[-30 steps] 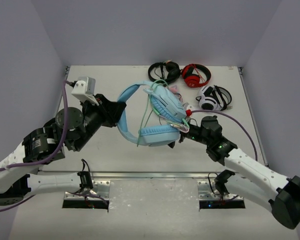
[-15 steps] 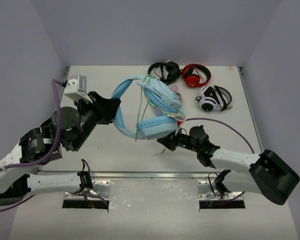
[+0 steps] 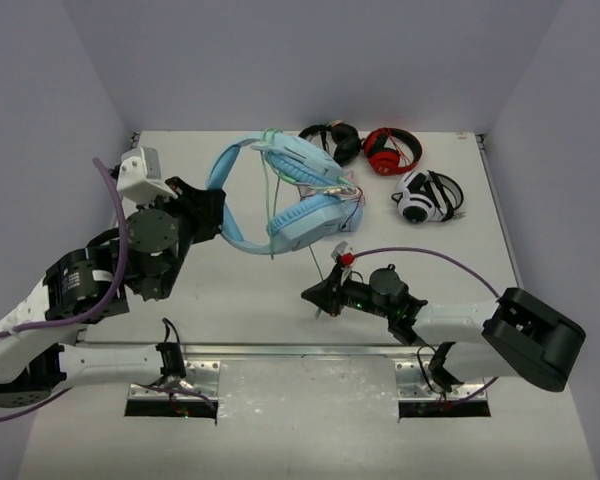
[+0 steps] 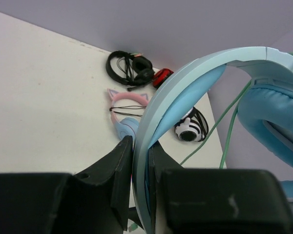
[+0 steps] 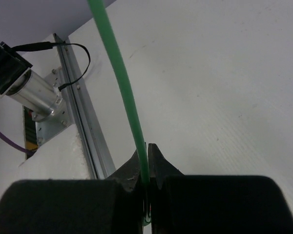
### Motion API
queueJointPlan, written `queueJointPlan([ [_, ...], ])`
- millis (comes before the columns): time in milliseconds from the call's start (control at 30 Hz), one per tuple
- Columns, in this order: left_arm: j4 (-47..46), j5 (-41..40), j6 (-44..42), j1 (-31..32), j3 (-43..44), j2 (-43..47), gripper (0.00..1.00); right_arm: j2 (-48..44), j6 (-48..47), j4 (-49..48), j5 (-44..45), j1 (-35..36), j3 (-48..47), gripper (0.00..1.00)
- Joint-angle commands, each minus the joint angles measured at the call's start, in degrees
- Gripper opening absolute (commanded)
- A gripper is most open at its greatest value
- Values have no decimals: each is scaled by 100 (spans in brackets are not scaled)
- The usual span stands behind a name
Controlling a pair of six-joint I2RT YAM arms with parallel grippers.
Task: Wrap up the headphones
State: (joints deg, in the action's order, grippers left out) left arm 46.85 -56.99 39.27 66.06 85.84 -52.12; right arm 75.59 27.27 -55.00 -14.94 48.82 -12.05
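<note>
Roughly midway: clamps the headphones by the headband in the left hand above the desk's far middle, pinches the green cable in the right hand near the near edge, leaves that slack unwound.

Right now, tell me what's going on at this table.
The left gripper is clamped on the wide headband of the light blue headphones, holding them up. The right gripper pinches their thin green cable near the table's front edge, stretched away from the cups. Some cable already loops the cups; wrapping is unfinished.
</note>
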Motion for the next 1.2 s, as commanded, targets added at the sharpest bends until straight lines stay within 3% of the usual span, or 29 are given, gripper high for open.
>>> queueJointPlan([
  [0,-98,-970,933,56,407,-157,0,-352,130,-327,473,451,141,1],
  [100,648,-1481,1415,12,740,-781,0,-633,-80,242,852,1163,28,1],
  [167,1001,-1403,1566,-356,890,-1115,0,-756,-353,911,1536,1846,-173,1],
  [333,-146,-210,471,-1979,180,-1687,0,-1336,-853,2367,3256,3097,-709,1],
  [433,-299,39,433,-2378,-93,-1968,0,-1530,-916,3420,3489,3546,-1087,1],
  [600,-255,-40,941,-2370,-602,-2364,1,-1451,-1249,5039,3322,3635,-2291,1],
  [767,-439,-163,1382,-2221,-2084,-2304,0,-1881,-1873,5886,3690,3635,-3012,1],
  [867,-1141,-172,1128,-1747,-2999,-2006,0,-1987,-2751,6439,4216,3626,-3539,1],
  [967,-2421,-23,260,-1002,-3799,-1532,0,-1935,-3815,7105,4868,3451,-3979,1],
  [1067,-3354,406,-573,-806,-4434,-872,0,-1943,-4220,7477,4746,2889,-4261,2],
  [1167,-5101,1450,-1331,-691,-5540,-134,0,-2083,-4466,7610,4509,2432,-4209,6],
])
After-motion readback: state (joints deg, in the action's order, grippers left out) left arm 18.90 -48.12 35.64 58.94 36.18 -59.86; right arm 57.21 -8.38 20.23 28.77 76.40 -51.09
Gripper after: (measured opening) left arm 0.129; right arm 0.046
